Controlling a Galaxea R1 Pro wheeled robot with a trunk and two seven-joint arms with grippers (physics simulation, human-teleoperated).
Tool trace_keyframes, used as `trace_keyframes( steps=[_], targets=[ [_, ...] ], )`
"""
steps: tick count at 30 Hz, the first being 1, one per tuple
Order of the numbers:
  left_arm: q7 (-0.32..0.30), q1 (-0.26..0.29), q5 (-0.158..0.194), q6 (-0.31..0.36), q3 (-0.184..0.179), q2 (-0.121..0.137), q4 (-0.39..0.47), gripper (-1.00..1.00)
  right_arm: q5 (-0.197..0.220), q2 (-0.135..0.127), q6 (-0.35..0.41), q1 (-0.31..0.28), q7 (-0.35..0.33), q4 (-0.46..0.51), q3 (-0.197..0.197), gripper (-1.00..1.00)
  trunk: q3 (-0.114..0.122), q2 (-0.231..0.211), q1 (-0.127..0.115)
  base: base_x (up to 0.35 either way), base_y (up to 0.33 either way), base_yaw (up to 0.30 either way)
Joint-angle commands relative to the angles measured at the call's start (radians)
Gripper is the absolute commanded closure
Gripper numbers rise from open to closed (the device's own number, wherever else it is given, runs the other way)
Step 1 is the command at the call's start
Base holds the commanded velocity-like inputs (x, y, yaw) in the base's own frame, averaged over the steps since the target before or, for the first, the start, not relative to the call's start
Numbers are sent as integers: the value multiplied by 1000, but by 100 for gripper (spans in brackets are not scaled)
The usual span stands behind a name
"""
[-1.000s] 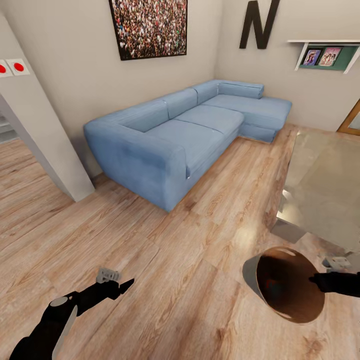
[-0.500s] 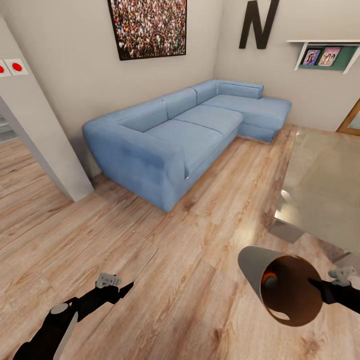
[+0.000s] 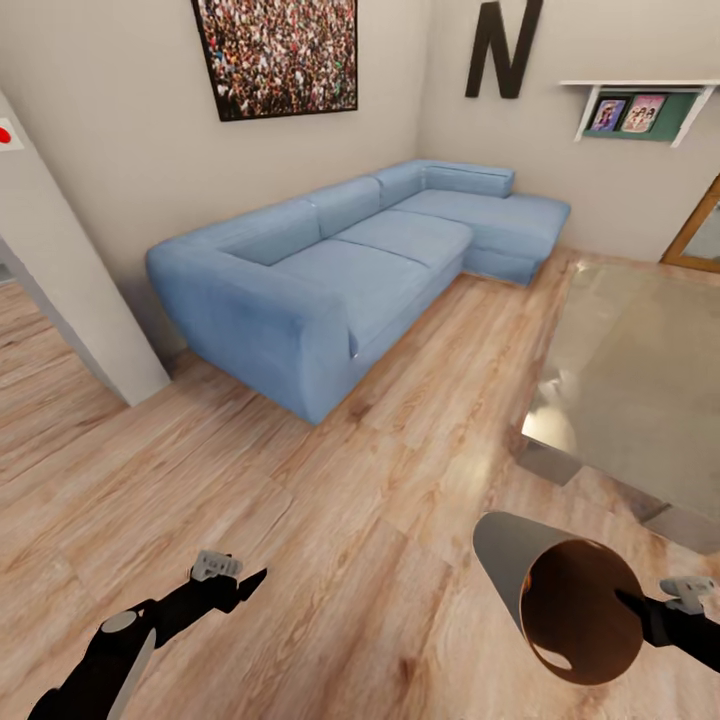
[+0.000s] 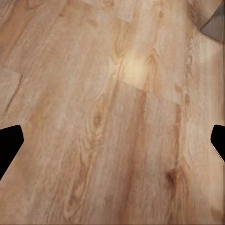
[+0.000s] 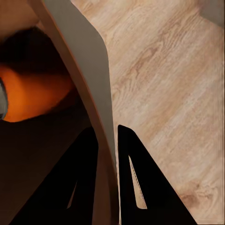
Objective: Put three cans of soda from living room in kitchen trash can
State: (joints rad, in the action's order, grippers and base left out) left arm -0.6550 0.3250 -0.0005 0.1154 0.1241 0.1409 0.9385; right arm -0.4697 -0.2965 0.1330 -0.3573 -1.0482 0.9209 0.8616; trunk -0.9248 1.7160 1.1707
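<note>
Because the right claw (image 5: 107, 136) pinched only the thin wall of the bin (image 3: 545, 585), one finger inside the rim and one outside, the hold looked narrow, and the bin could have pivoted or slipped free under a sharp turn of the base. With the bin tipped well over and its mouth facing up toward the head camera, any can inside could, by this judgement, have rolled toward the rim and dropped onto the wood floor (image 3: 330, 520).

The bin hung above the floor at the robot's right, near the corner of the low grey table (image 3: 640, 390) and well apart from the blue sofa (image 3: 330, 270). It was round and tapered, pale grey outside and orange-brown inside, wider at the rim. In the right wrist view an orange can (image 5: 33, 98) lay on its side within the bin; whether other cans lay with it could not be told.

The left claw (image 3: 232, 582) was empty. In the left wrist view its fingers (image 4: 9, 143) stood wide apart over bare floor.
</note>
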Motion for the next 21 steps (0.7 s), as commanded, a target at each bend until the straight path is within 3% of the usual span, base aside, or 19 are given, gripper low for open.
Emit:
trace_keyframes(
  steps=[1, 6, 13, 21],
  targets=[
    [0, 0, 0, 0, 0, 0, -2, -100, 8, 0, 3, 0, -6, -5, 4, 100, 1, 0, 0, 0, -182, -176],
    [0, -1, 0, 0, 0, -1, -4, -100, 9, -1, 2, 0, -6, -15, 9, 100, 3, 0, 0, 0, -85, -210],
    [0, -1, 1, 1, 0, -1, -4, -100, 9, -2, 1, 0, -7, -17, 55, 100, 8, 0, 0, 0, -12, -235],
    [-1, -1, 1, 1, 0, -1, -3, -100, 9, -2, 1, 0, -7, -17, 64, 100, 15, 0, 0, 0, -94, -228]
  ],
)
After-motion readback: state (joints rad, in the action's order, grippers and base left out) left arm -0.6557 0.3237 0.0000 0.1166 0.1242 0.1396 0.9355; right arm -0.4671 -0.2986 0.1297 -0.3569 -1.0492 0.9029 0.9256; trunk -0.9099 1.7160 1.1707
